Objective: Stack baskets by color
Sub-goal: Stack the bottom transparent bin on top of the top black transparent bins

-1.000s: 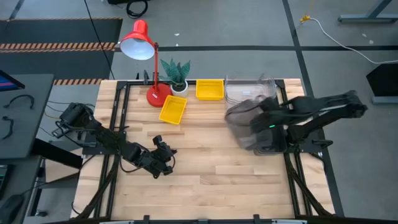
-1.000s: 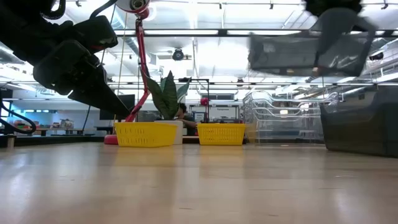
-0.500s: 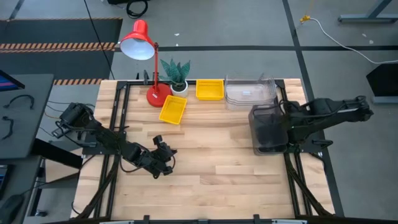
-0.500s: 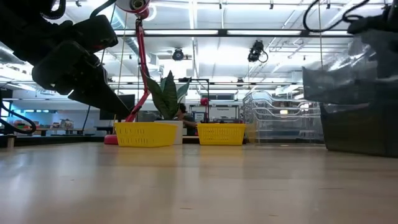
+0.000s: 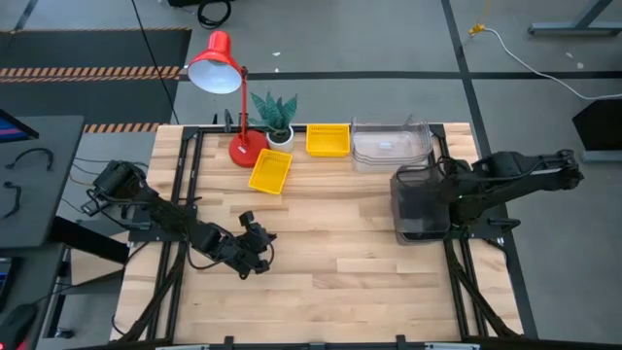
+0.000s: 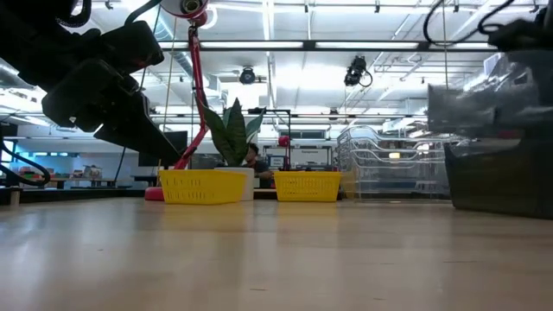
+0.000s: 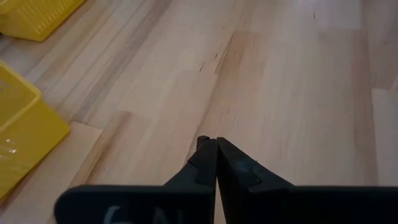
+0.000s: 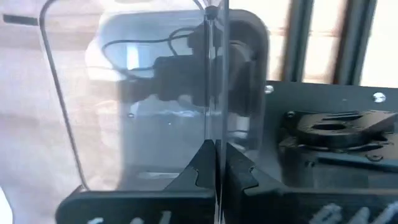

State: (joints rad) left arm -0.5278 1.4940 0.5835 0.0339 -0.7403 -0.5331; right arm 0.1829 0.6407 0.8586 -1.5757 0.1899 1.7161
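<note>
A smoky grey basket (image 5: 418, 199) hangs by the table's right edge with my right gripper (image 8: 215, 144) shut on it. In the low view this basket (image 6: 484, 104) hovers just over a second dark grey basket (image 6: 501, 181), whose base rests on the table. Two yellow baskets (image 5: 269, 172) (image 5: 328, 139) sit on their bases at the far middle. A stack of clear baskets (image 5: 391, 144) stands to their right. My left gripper (image 7: 216, 142) is shut and holds nothing, low over the bare wood at the near left. My right gripper pinches the grey basket's thin side wall (image 8: 214, 93) at its rim, one finger inside the basket and one outside. The fingers come steeply down from above. The basket is lifted clear and hangs below them, over the other grey basket.
A red desk lamp (image 5: 225, 73) and a potted plant (image 5: 275, 115) stand at the far edge, the lamp left of the yellow baskets and the plant behind the left one. Black frame rails (image 5: 466, 228) run beside the right arm's base. Open wood (image 5: 340, 253) lies across the middle and near side.
My right gripper has carried the grey basket toward the table's right edge and somewhat down, rolling as it went. The basket has turned about and now hangs over the other grey basket; over the last half second it has hardly moved.
</note>
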